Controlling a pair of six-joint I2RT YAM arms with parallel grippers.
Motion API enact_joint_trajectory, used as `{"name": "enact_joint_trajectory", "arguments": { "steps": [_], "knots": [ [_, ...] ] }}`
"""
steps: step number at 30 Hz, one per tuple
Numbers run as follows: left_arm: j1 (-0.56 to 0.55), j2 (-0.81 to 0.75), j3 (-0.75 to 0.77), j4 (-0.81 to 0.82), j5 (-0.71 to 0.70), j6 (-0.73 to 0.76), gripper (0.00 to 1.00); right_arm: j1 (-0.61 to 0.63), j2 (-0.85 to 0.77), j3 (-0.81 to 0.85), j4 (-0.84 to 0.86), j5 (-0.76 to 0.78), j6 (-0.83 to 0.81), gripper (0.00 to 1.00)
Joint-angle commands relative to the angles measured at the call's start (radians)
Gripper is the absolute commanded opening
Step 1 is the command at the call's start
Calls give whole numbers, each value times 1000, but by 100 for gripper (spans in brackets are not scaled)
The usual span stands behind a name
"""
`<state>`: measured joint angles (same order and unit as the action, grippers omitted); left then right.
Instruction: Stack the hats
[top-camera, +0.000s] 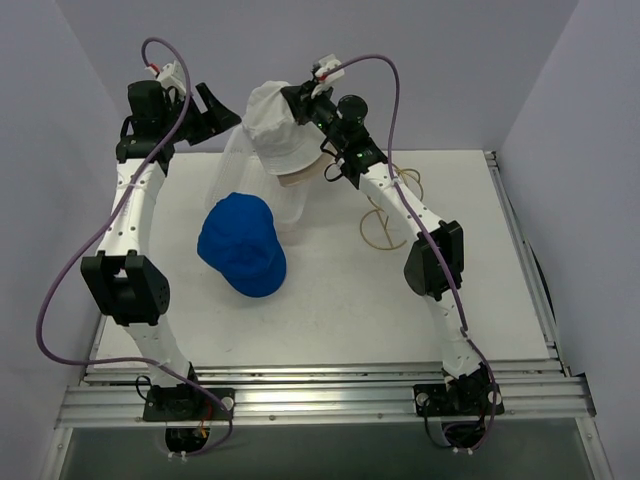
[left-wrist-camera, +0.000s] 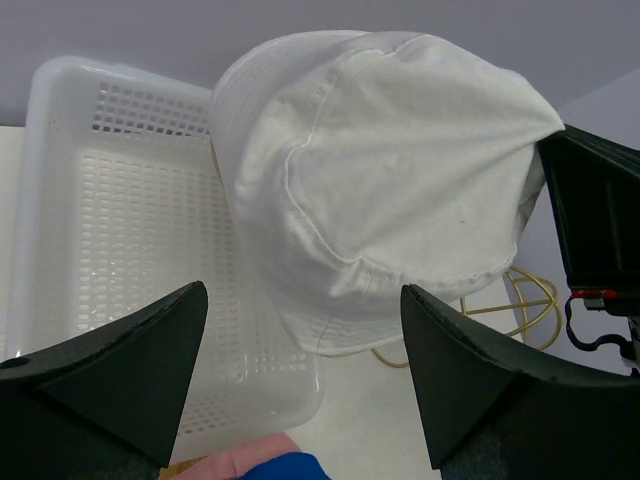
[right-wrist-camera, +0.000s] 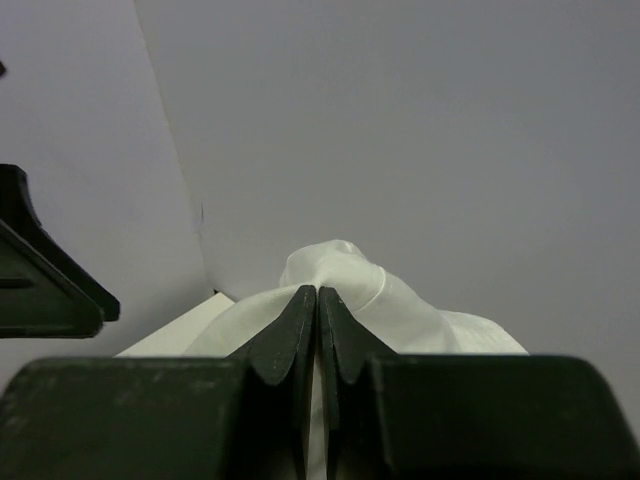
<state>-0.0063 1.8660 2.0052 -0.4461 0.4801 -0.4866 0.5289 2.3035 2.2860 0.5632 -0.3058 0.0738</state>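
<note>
My right gripper (top-camera: 296, 101) is shut on the crown of the off-white floppy hat (top-camera: 277, 128) and holds it up in the air at the back of the table. In the right wrist view its jaws (right-wrist-camera: 319, 296) pinch a fold of that hat (right-wrist-camera: 410, 312). My left gripper (top-camera: 221, 108) is open and empty just left of the hat. In the left wrist view the hat (left-wrist-camera: 390, 190) hangs beyond the spread fingers (left-wrist-camera: 130, 370). The royal blue cap (top-camera: 241, 246) lies on the table. A pink cap edge (left-wrist-camera: 235, 455) shows beneath it in the left wrist view.
A white plastic mesh basket (top-camera: 243, 165) stands under and behind the lifted hat, and it also shows in the left wrist view (left-wrist-camera: 120, 220). A gold wire frame (top-camera: 385, 215) lies on the table to the right. Walls close in the back and sides.
</note>
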Motion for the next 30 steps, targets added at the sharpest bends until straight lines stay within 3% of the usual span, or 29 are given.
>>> {"name": "enact_joint_trajectory", "arguments": {
  "steps": [1, 8, 11, 14, 19, 22, 26, 30],
  "knots": [
    [2, 67, 43, 111, 83, -88, 87, -3, -32, 35, 145, -23, 35, 0],
    [2, 125, 39, 228, 121, -173, 87, 3, -1, 43, 173, -36, 67, 0],
    [2, 160, 64, 251, 140, -198, 81, 6, 7, 32, 188, -36, 78, 0],
    [2, 182, 52, 331, 173, -256, 64, 6, 11, 24, 195, -42, 87, 0],
    [2, 197, 46, 348, 176, -277, 26, 10, 10, -14, 198, -39, 81, 0],
    [35, 190, 44, 334, 178, -265, 25, 6, 14, -20, 170, -32, 55, 0],
    [39, 171, 56, 291, 157, -233, 3, -6, 17, -34, 150, -21, 46, 0],
    [40, 159, 108, 198, 115, -169, 2, -12, 31, -27, 126, -18, 28, 0]
  ]
}}
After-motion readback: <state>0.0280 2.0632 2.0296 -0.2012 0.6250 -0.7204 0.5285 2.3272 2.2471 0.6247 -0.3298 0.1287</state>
